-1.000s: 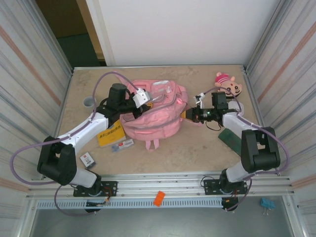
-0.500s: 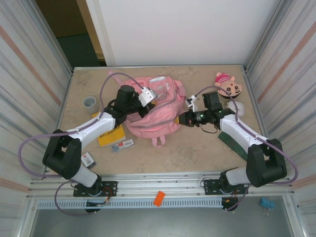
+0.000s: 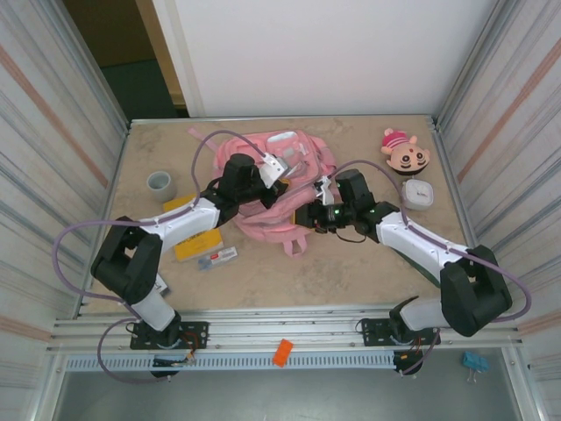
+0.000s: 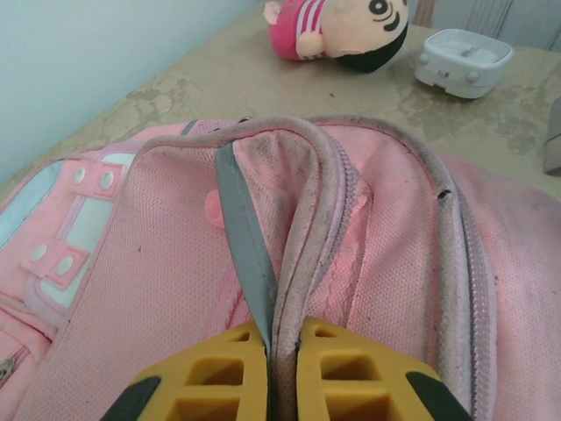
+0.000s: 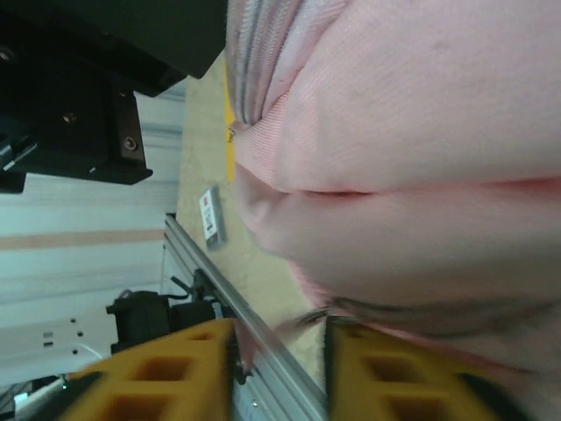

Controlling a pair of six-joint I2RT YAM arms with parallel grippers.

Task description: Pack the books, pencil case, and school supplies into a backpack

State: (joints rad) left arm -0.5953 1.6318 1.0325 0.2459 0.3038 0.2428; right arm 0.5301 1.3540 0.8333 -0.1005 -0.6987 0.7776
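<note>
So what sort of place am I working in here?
It looks like a robot test cell, not a real room: a tabletop walled in by ribbed panels, an aluminium mounting rail along the near edge, and staged props such as the pink backpack and a plush head.

From above, the left arm hides the near-left part of the backpack and the middle of the books. The print on the school supplies is too small to read. At the left wrist, the bottom edge cuts off the left end effector, and the top edge cuts off the plush toy.
</note>
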